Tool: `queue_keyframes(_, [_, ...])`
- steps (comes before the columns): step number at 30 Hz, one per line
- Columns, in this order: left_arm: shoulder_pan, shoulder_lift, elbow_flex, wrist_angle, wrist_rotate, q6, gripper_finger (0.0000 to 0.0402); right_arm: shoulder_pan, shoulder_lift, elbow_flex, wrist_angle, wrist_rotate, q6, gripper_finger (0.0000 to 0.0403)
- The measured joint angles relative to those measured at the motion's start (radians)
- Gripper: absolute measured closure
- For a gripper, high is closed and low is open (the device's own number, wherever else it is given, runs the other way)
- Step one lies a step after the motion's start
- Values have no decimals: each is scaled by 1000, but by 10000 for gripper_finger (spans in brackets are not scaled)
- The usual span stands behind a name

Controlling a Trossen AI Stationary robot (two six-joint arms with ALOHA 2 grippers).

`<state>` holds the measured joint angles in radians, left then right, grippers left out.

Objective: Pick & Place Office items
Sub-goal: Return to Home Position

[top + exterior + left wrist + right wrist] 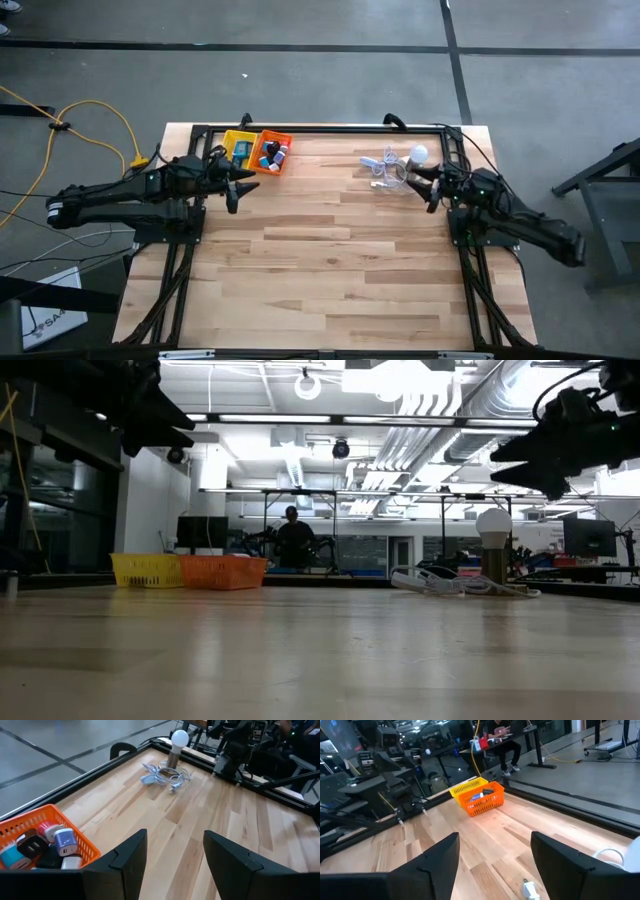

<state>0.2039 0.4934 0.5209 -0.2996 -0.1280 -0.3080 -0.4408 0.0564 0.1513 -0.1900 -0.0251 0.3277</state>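
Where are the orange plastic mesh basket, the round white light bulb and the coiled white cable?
orange plastic mesh basket (222, 572), low view, front wall.
round white light bulb (494, 523), low view, middle of the globe.
coiled white cable (151, 779), left wrist view, bundled strands.

Top-down, tabletop-lvl, 2 wrist cams

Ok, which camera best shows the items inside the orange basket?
Left wrist view: the orange basket sits close, its items distinct. High view shows them as small specks; low view only the basket's wall; right wrist view shows it far off.
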Motion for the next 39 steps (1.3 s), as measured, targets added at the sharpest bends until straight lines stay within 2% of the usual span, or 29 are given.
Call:
queue_keyframes(5, [0, 0, 0, 0, 0, 0, 213, 0, -47, -50, 5, -2, 7, 170])
queue_keyframes(19, [0, 0, 0, -10, 0, 1, 213, 0, -45, -142, 214, -31, 9, 170])
queue_keyframes(24, [0, 0, 0, -12, 0, 1, 213, 0, -45, -143, 218, -57, 8, 170])
queue_keyframes(31, [0, 0, 0, -12, 0, 1, 213, 0, -45, -143, 218, -53, -59, 170])
queue_keyframes(39, [0, 0, 0, -16, 0, 1, 213, 0, -45, -144, 215, -45, -60, 170])
